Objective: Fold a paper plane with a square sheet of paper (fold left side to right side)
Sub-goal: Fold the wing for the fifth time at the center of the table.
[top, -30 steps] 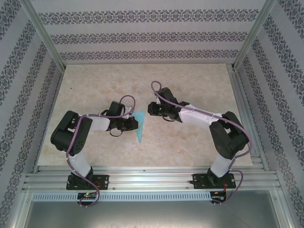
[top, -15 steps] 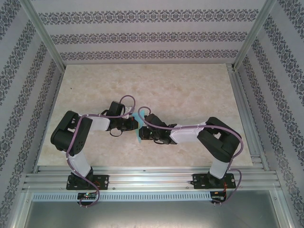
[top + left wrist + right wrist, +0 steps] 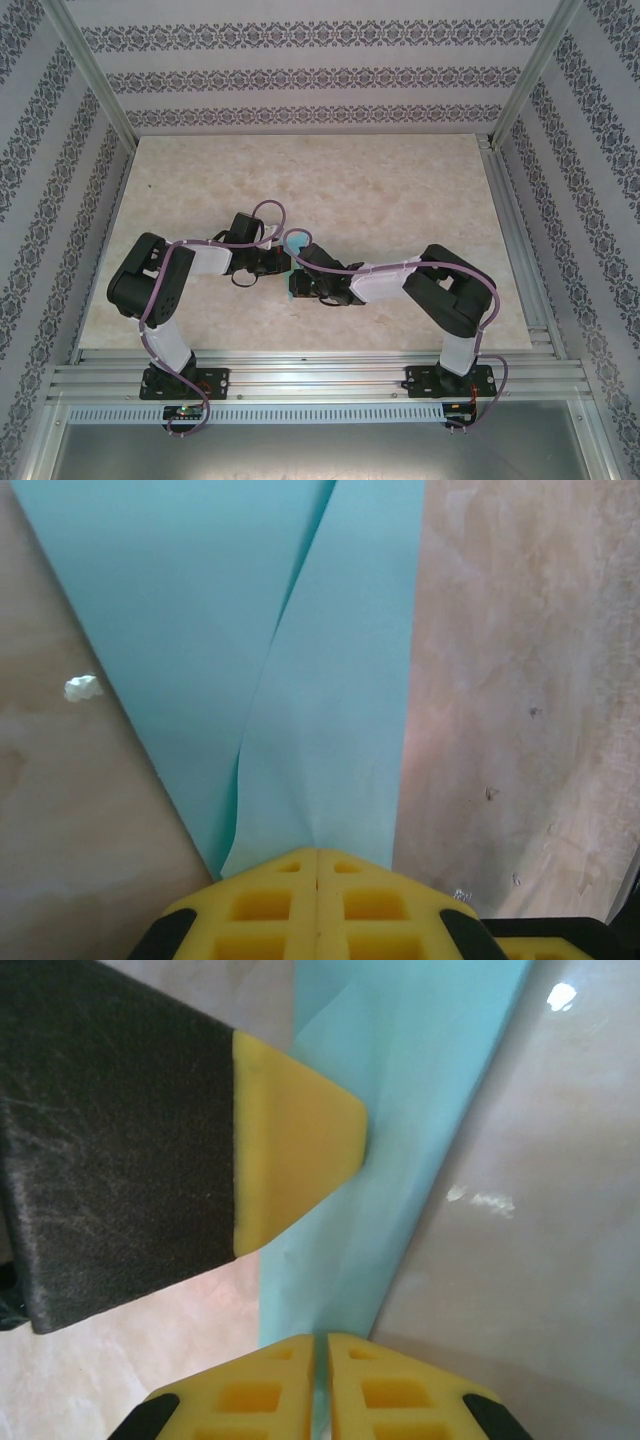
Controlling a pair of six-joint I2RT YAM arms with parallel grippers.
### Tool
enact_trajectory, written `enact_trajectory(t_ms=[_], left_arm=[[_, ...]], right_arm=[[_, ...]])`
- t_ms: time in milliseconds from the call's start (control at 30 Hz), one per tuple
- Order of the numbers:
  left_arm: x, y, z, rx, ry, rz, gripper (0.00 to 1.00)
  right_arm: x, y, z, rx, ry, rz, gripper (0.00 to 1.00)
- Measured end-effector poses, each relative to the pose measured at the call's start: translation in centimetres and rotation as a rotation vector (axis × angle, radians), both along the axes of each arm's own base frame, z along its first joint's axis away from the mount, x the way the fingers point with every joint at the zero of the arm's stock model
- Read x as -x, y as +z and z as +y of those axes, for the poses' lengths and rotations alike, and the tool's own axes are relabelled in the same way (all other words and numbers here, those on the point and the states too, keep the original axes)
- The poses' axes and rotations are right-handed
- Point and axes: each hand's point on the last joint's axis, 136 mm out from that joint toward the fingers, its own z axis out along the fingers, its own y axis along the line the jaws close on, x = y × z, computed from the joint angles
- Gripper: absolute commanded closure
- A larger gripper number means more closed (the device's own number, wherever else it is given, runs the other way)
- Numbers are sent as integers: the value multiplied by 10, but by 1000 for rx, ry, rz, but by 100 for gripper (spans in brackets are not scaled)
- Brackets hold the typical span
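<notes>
**Change since the earlier frame.** The right arm (image 3: 400, 275) has swung in from the middle of the table (image 3: 400, 180) toward the left arm (image 3: 200, 262), with its elbow folded further. The right gripper (image 3: 298, 285) now sits just beside the left gripper (image 3: 281, 262), slightly nearer the bases. The left arm keeps its pose.

**Position of the work.** We find the paper plane (image 3: 330, 680), a folded turquoise sheet, where the two grippers meet, left of the table's centre. From overhead, slivers of it show between the wrists. We cannot tell whether it lies flat on the surface or is slightly lifted.

**Left wrist view.** The yellow pads (image 3: 260, 905) are pressed together without a gap, and the paper runs out from their tip, so the left gripper is pressing down on the plane's narrow end. Two layers spread from the tip. A broad panel lies on the left, and a strip on the right overlaps it along a slanted crease. A white speck (image 3: 83, 687) lies on the table near the panel's left edge.

**Right wrist view.** The right gripper's pads stand almost closed, and the paper's edge passes into the thin slit between them, but this gripper is not yet grasping the plane. One finger (image 3: 290, 1140) of the left gripper, black with a yellow tip, meets the paper's opposite edge.
</notes>
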Motion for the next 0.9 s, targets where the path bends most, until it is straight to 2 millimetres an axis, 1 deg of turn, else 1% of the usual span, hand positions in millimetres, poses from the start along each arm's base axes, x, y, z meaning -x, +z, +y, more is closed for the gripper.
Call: enact_trajectory(t_ms=[100,267,433,533,667,733,800,900], left_arm=[[0,0,0,-1,-2,0,100],[0,0,0,-3,-9,-6,100],[1,0,0,-4,-12,-8,100],[1,0,0,-4,-12,-8,100],[0,0,0,-4,-12,-8,100],[0,0,0,-4,-12,-8,100],[0,0,0,-4,-12,-8,100],[0,0,0,-4,-12,-8,100]], right_arm=[[4,0,3,-4,1,-2,87],[16,0,10,-5,28,-3,87],[41,1,10,4,78,22,86],[46,10,7,3,88,24,85],[34,36,7,-56,67,-18,84],[26,45,7,-77,54,-40,84],[20,46,6,-76,47,-52,84],[12,40,8,-63,43,-54,84]])
